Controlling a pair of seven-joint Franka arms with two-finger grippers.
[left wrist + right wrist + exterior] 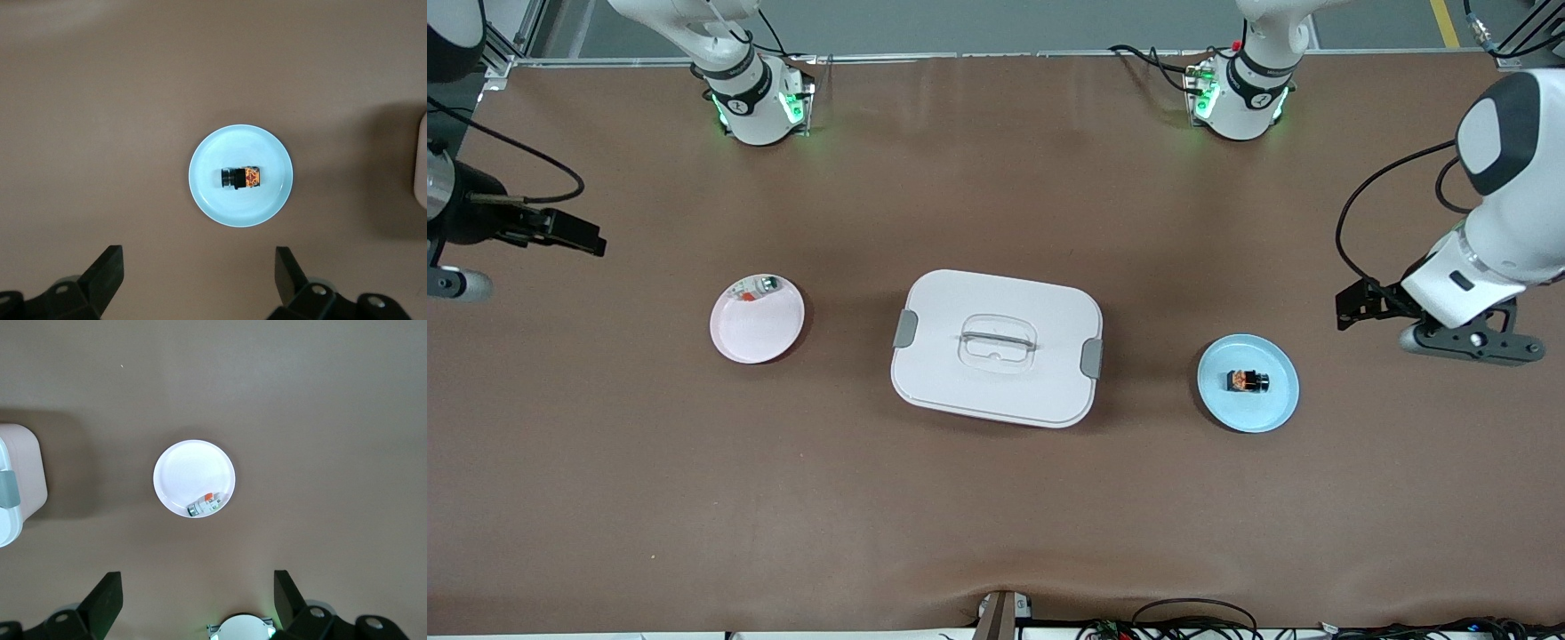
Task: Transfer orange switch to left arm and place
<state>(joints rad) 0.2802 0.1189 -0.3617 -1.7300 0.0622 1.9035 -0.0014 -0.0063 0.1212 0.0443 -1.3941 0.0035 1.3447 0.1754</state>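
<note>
The orange switch (1247,381) lies on its side on a light-blue plate (1272,411), toward the left arm's end of the table. It shows in the left wrist view (241,177) in the middle of that plate (217,200). My left gripper (1344,307) hangs open and empty above the bare table beside that plate; its fingers stand wide apart in the left wrist view (198,259). My right gripper (590,238) is open and empty, high over the right arm's end of the table (197,580). The white box (960,382) sits shut mid-table between the two plates.
A pink plate (756,336) toward the right arm's end holds a small white-and-orange part (757,289), seen in the right wrist view (205,505) on the plate (183,470). The box's edge shows in both wrist views (422,160) (17,473). Brown table mat all round.
</note>
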